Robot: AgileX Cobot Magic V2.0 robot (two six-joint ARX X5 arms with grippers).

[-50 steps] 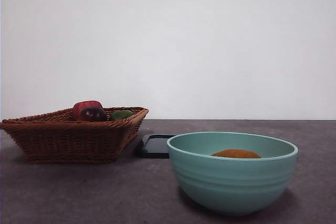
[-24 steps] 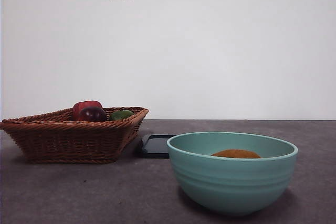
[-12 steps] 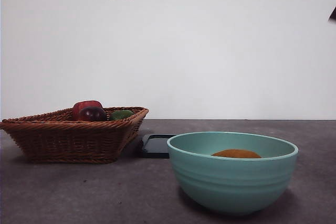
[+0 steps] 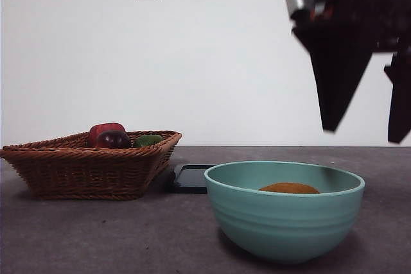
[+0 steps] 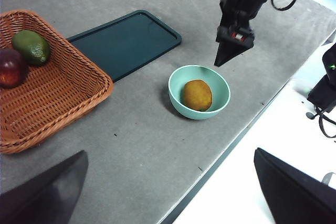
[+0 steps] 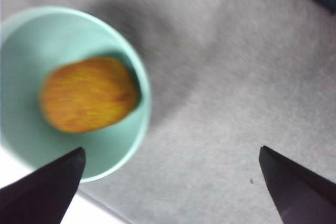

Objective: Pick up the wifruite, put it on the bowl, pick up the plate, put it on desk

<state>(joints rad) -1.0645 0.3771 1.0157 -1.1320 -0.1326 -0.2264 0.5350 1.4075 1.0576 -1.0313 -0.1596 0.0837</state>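
The orange-brown wifruite lies inside the teal-green bowl on the desk. My right gripper hangs open and empty above the bowl's right side, off the rim. In the right wrist view its jaws stand wide apart over the desk, beside the bowl with the wifruite. A dark flat plate lies behind the bowl. My left gripper is open and empty, high above the desk, looking down on the bowl, the wifruite, the plate and the right gripper.
A brown wicker basket stands at the left and holds a dark purple-red fruit and a green fruit. It stands close to the plate's edge. The desk's front edge runs close by the bowl.
The right arm has come down into the front view from the upper right and now hangs above the bowl. The bowl, wifruite, plate and basket have not moved.
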